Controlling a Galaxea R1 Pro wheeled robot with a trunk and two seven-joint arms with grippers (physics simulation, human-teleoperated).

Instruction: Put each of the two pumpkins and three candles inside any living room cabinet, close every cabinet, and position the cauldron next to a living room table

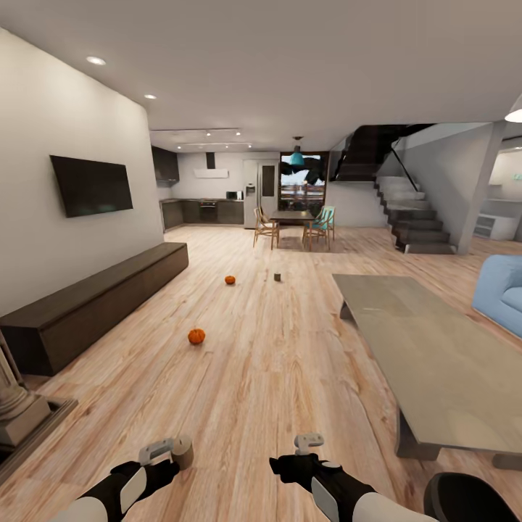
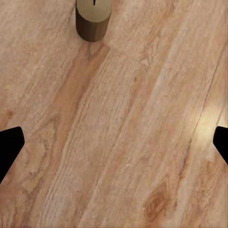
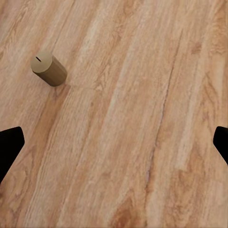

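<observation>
Left end effector (image 1: 161, 451): low at the near edge of the head view, fingers spread wide, holding nothing. Its wrist view showed both dark fingertips (image 2: 9, 145) far apart over the light wood plank floor (image 1: 268, 362).

Right end effector (image 1: 308, 442): likewise near, fingers wide apart and empty, above bare floor.

Short cream-beige cylindrical candle (image 1: 182, 450): upright on the floor just beside the left end effector, not between its fingers; seen also in the left wrist view (image 2: 92, 19) and the right wrist view (image 3: 49, 68).

Long grey low table surface (image 1: 435, 348): to the right, running away from the robot.

Nearer small orange pumpkin (image 1: 196, 336): on the floor, between the table and the cabinet.

Long, low dark-brown wooden cabinet (image 1: 94, 297): along the left wall, all fronts appearing shut.

Farther orange pumpkin (image 1: 230, 279): on the floor, beyond the first.

Small dark object (image 1: 277, 276): near the farther pumpkin, too small to identify, possibly another candle.

Black wall television (image 1: 91, 185): above the cabinet.
</observation>
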